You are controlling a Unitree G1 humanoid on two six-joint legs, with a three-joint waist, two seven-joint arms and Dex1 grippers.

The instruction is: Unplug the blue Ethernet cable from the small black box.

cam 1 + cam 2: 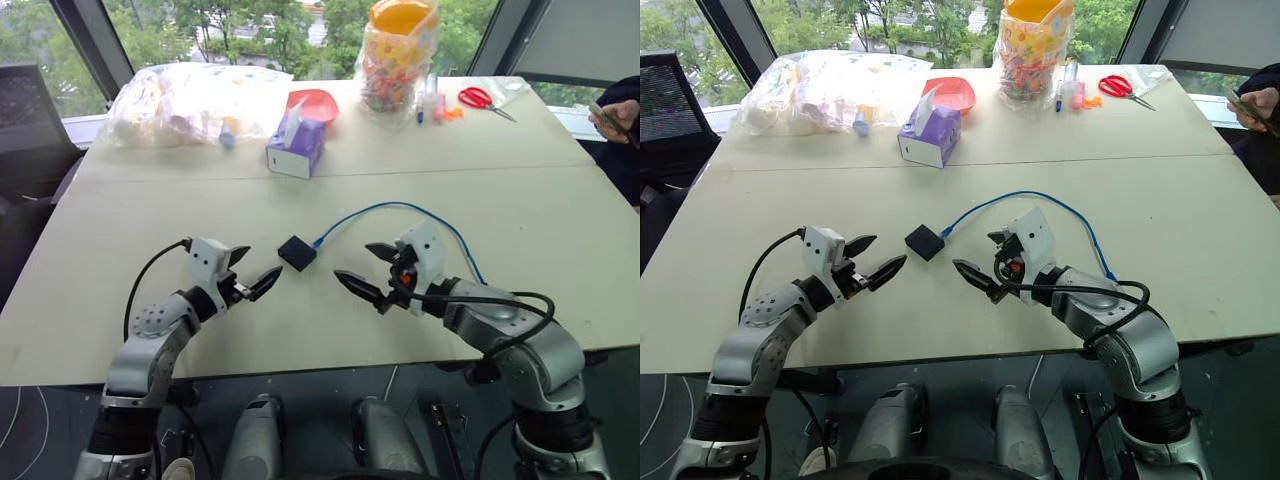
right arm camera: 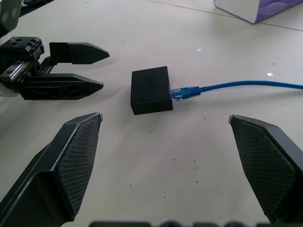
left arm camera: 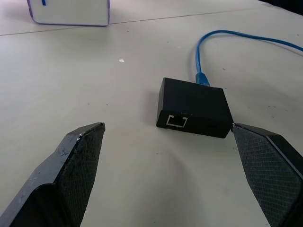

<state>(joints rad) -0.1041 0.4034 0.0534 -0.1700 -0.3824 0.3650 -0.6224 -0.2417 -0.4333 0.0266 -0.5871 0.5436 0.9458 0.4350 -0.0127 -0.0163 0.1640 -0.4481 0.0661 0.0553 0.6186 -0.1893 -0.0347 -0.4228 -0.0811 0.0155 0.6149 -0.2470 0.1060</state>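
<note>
The small black box [image 1: 297,253] lies on the pale table between my two arms. The blue Ethernet cable [image 1: 400,208] is plugged into the box's far right side and arcs right, then back toward the table's near edge. My left gripper [image 1: 254,268] hovers just left of the box, open and empty, fingers pointing at it. My right gripper [image 1: 368,270] stands open and empty a little to the box's right. In the left wrist view the box [image 3: 194,108] shows an empty socket facing me. In the right wrist view the plug [image 2: 182,91] sits in the box [image 2: 150,90].
A purple tissue box [image 1: 297,146] stands behind the black box. Farther back are a plastic bag [image 1: 190,100], a red bowl [image 1: 315,104], a jar of coloured items [image 1: 397,55] and red scissors [image 1: 481,98]. A person's hand [image 1: 612,118] shows at the far right edge.
</note>
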